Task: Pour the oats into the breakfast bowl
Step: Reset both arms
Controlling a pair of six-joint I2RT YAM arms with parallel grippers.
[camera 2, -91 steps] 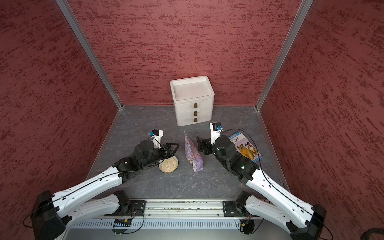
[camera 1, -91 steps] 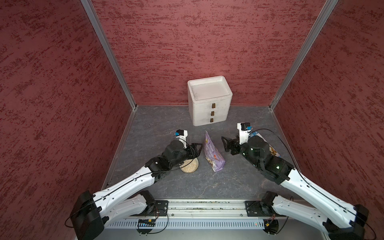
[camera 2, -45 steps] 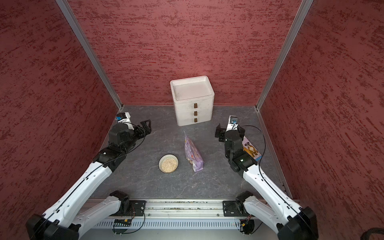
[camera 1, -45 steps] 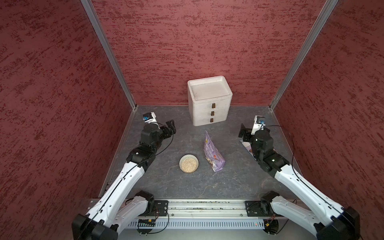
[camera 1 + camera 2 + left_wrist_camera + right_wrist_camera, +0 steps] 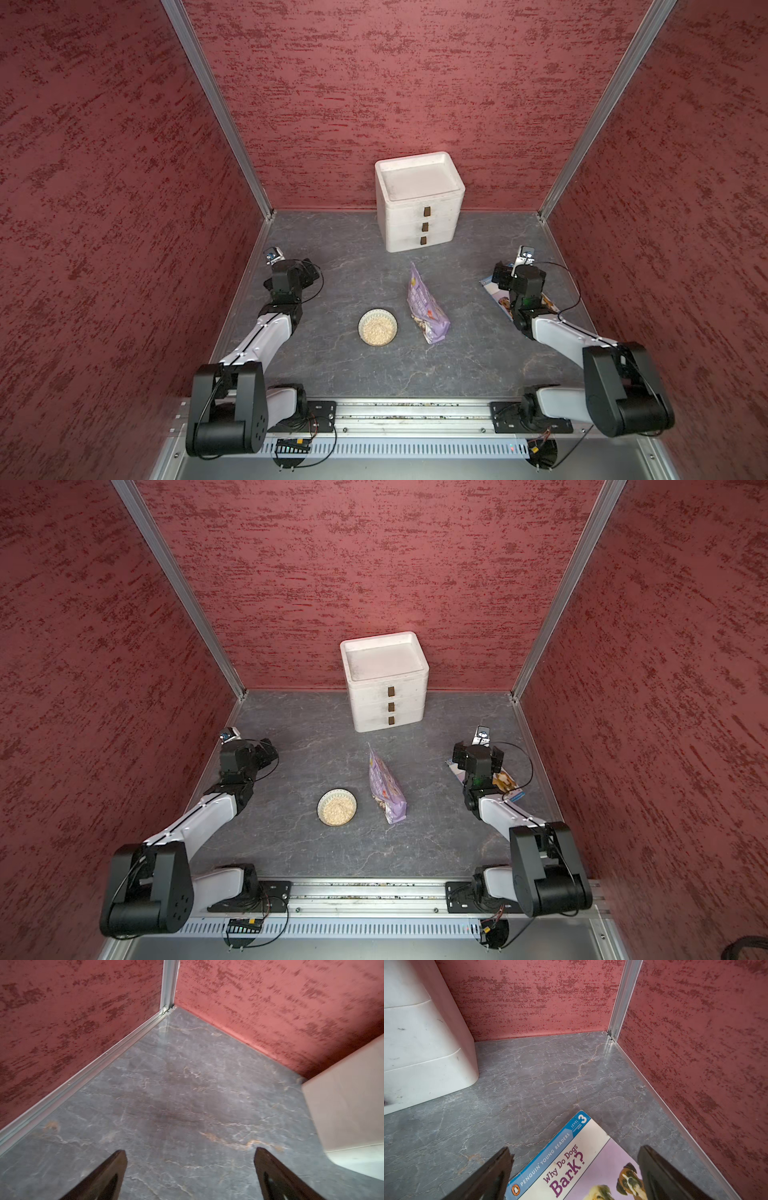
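Observation:
The breakfast bowl (image 5: 360, 322) (image 5: 319, 804) sits mid-table in both top views, and pale beige oats (image 5: 378, 329) (image 5: 337, 809) lie inside it. Just right of it the lilac pouch (image 5: 426, 307) (image 5: 386, 787) lies on the table, with nothing holding it. My left gripper (image 5: 311, 270) (image 5: 268, 750) (image 5: 190, 1153) is open and empty over bare table near the left wall. My right gripper (image 5: 500, 276) (image 5: 459, 756) (image 5: 575, 1151) is open and empty above the corner of a book near the right wall. Neither wrist view shows the bowl or the pouch.
A white foam drawer box (image 5: 419, 208) (image 5: 384, 688) (image 5: 342, 1105) (image 5: 415, 1043) stands at the back centre against the wall. The dog-picture book (image 5: 487, 284) (image 5: 505, 781) (image 5: 581, 1167) lies flat under the right arm. Red walls enclose three sides.
Both arms have drawn back from the bowl and pouch out to the side walls. The left gripper opened wider. The bowl and pouch have stayed in place.

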